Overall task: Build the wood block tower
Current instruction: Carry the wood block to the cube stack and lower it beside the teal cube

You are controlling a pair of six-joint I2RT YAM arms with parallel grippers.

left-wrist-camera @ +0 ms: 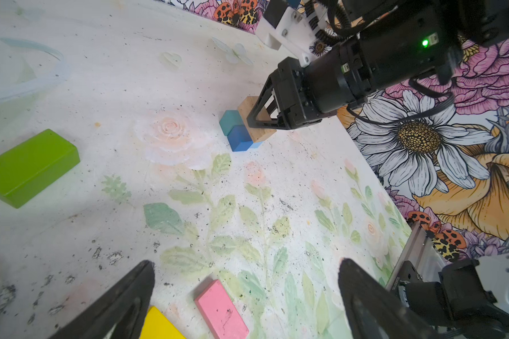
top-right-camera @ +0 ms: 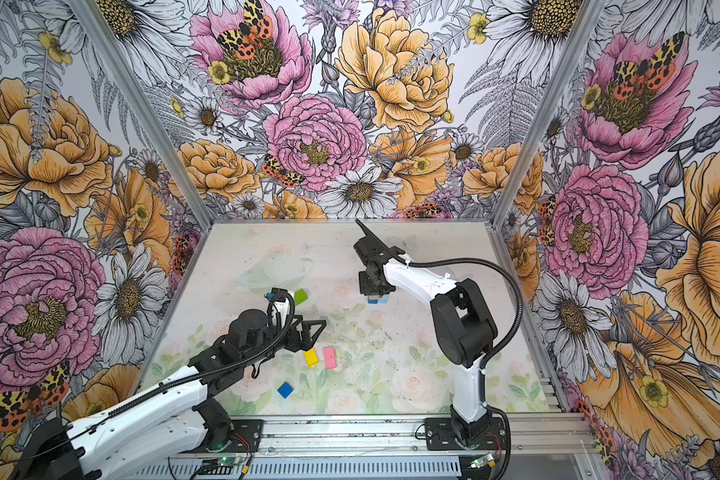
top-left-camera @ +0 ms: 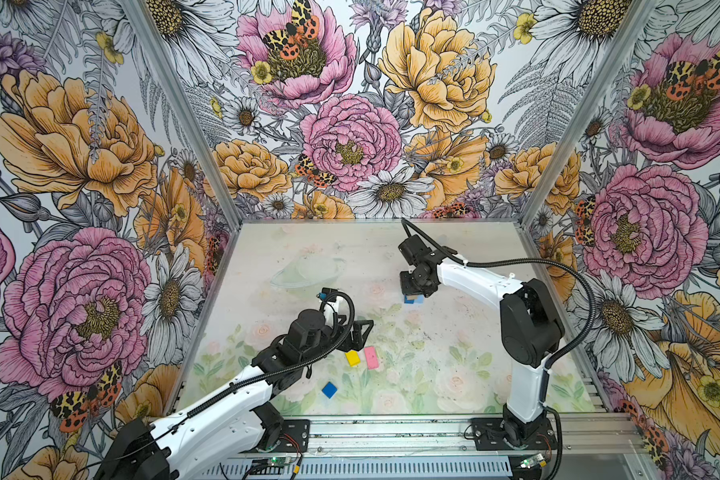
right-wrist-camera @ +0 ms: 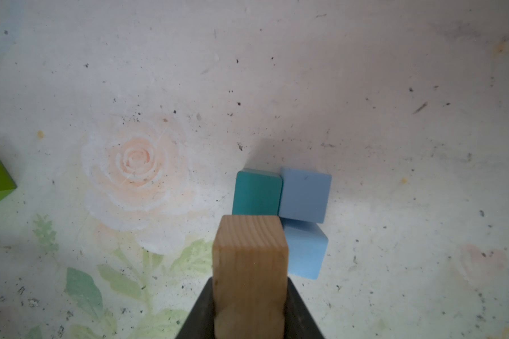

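Clamping the tan brick [top-left-camera: 408,296], the right gripper [top-left-camera: 411,293] hangs right of the table's [top-left-camera: 454,374] middle in both top views, its jaws closed tight on the brick. The left gripper [top-left-camera: 360,332] hovers left of the middle, its jaws spread wide and empty. Just in front of it lie the yellow brick [top-left-camera: 353,358] and the pink brick [top-left-camera: 371,358], side by side but apart. A lone dark blue cube [top-left-camera: 329,390] sits nearer the front edge. In a top view the green brick [top-right-camera: 301,296] shows behind the left arm, toward the back.

From the left wrist, the spread fingers [left-wrist-camera: 130,302] frame the pink and yellow bricks. Farther off, the tan brick sits over a teal cube [left-wrist-camera: 229,121], a blue cube [left-wrist-camera: 240,139] and a light blue cube [left-wrist-camera: 256,144], all clustered together. A small white label [left-wrist-camera: 346,68] on the right arm's wrist is too small to read.

From the right wrist, the tan brick points endwise between dark fingers [right-wrist-camera: 303,317]. The teal and blue cubes touch side by side, with the light blue cube against the blue one. Whether the brick rests on them cannot be told.
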